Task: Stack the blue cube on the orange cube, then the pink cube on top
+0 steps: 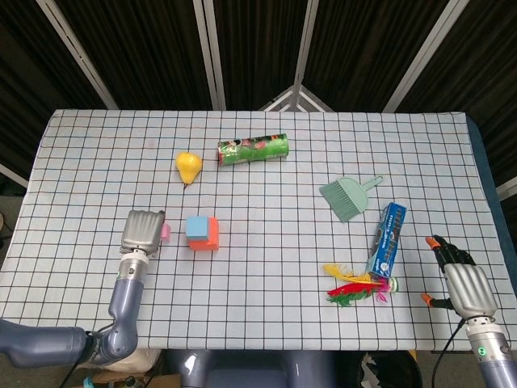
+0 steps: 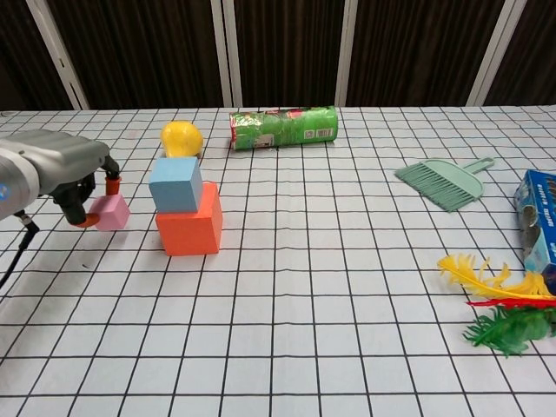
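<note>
The blue cube [image 1: 198,228] [image 2: 176,183] sits on top of the orange cube [image 1: 214,235] [image 2: 189,228] at the table's left-middle. Just left of that stack, my left hand [image 1: 143,230] [image 2: 56,169] pinches the small pink cube [image 1: 166,232] [image 2: 113,211] between orange-tipped fingers, holding it about level with the orange cube's upper half. In the head view the hand covers most of the pink cube. My right hand [image 1: 464,283] hovers near the table's right front corner, fingers apart and holding nothing; the chest view does not show it.
A yellow pear [image 1: 188,166] [image 2: 182,137] and a lying green can [image 1: 253,149] [image 2: 284,127] are behind the stack. On the right lie a green hand brush [image 1: 347,196] [image 2: 443,182], a blue box [image 1: 388,237] [image 2: 539,217] and coloured feathers [image 1: 355,287] [image 2: 499,308].
</note>
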Tool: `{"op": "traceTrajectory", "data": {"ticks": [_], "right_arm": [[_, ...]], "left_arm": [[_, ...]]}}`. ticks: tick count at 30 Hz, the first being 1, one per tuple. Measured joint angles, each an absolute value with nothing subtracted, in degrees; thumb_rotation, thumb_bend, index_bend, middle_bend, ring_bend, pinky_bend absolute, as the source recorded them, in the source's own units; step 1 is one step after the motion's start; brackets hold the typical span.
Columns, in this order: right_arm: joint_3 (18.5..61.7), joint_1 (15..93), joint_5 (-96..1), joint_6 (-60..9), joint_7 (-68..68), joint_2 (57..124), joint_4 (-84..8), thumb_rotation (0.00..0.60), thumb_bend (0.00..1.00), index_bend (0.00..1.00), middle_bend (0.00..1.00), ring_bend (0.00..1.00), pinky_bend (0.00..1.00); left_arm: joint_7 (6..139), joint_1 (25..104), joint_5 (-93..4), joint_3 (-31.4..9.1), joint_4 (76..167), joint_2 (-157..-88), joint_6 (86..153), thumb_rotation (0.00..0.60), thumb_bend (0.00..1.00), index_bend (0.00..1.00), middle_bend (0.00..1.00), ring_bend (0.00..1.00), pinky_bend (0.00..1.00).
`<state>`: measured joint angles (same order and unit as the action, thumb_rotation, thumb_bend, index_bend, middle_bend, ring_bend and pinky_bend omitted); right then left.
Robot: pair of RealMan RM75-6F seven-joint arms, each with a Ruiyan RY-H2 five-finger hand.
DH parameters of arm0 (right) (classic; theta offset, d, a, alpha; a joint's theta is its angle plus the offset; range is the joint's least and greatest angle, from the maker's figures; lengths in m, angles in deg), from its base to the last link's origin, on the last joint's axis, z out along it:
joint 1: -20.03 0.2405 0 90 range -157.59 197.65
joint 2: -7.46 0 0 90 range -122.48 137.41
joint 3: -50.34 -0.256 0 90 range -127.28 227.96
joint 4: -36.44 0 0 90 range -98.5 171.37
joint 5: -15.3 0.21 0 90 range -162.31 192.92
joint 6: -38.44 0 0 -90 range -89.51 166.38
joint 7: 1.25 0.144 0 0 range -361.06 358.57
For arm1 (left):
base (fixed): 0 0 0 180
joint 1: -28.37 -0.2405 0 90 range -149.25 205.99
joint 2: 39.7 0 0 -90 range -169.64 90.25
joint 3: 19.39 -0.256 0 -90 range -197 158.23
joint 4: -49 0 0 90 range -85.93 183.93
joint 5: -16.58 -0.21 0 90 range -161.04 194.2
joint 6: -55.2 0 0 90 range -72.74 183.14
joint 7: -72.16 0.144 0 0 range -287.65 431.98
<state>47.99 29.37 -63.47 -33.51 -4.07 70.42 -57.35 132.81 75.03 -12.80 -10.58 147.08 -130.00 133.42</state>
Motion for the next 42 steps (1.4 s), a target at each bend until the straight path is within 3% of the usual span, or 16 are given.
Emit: {"op": "traceTrajectory", "data": {"ticks": [13, 18, 34, 42], "right_arm": [[48.3, 29.6, -64.5, -33.6, -4.1, 70.5, -57.8, 0.6, 0.19, 0.08, 0.07, 0.13, 0.16], [48.0, 29.7, -64.1, -33.5, -4.1, 70.5, -57.6, 0.6, 0.19, 0.08, 0.07, 0.13, 0.16], [48.1, 29.5, -64.5, -33.9, -2.7, 70.2, -57.3, 0.6, 0.19, 0.08, 0.07, 0.13, 0.16], [48.2, 29.6, -64.5, -33.8, -2.5, 70.1, -57.2, 0.6, 0.19, 0.08, 0.07, 0.13, 0.16]], "left_arm": [[132.7, 72.8, -14.4, -9.4, 166.1, -115.8, 138.3, 0.6, 0.4, 0.41, 0.75, 0.67, 0.71], [135.2, 74.7, -12.7, -8.2, 167.6, -116.8, 138.8, 0.6, 0.4, 0.41, 0.75, 0.67, 0.71], [148.9, 85.7, -1.6, -0.6, 169.7, -127.3, 151.3, 0.6, 0.4, 0.42, 0.75, 0.67, 0.71], [151.0, 88.4, 2.8, 2.0, 167.6, -130.4, 154.2, 0.6, 0.4, 0.42, 0.75, 0.67, 0.71]]}}
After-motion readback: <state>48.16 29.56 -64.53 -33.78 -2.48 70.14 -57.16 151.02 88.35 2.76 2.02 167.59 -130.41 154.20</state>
